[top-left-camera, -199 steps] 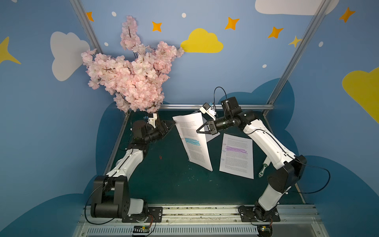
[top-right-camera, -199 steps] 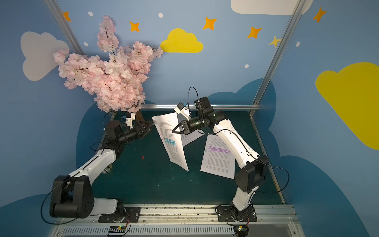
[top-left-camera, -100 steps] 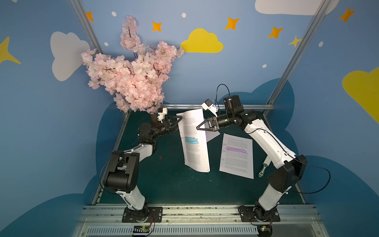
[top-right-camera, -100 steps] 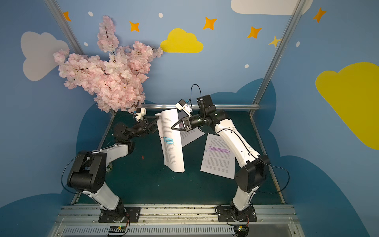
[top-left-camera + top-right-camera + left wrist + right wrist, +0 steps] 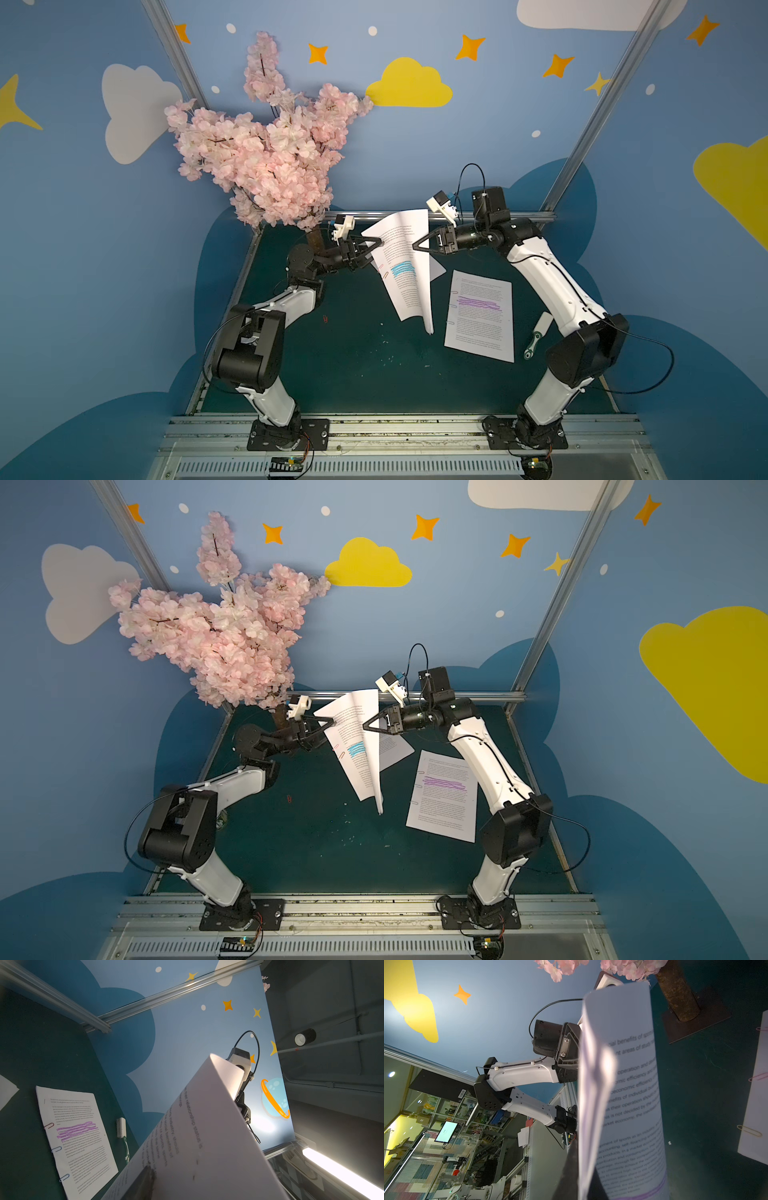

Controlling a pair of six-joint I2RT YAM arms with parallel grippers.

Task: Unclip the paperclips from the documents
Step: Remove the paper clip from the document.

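Observation:
My right gripper [image 5: 413, 248] is shut on the right edge of the blue-highlighted document [image 5: 409, 286], which hangs curled in the air. Two pink paperclips [image 5: 383, 271] sit on its left edge. My left gripper [image 5: 376, 249] stands just above them with its jaws apart on either side of that edge; one dark finger [image 5: 141, 1184] lies against the page. The purple-highlighted document [image 5: 480, 316] lies flat on the table with three paperclips [image 5: 56, 1149] down its left edge. Part of another document [image 5: 436, 270] lies under the held one. A loose red paperclip [image 5: 325, 318] lies on the mat.
A pink blossom tree [image 5: 270, 158] stands at the back left, its trunk [image 5: 316, 241] just behind my left wrist. A white and green brush [image 5: 538, 338] lies to the right of the purple-highlighted document. Metal frame rails [image 5: 498, 216] border the green mat.
My left gripper has come in from the left to the held document's edge and its jaws have narrowed. The document has swung round while my right gripper kept hold of it.

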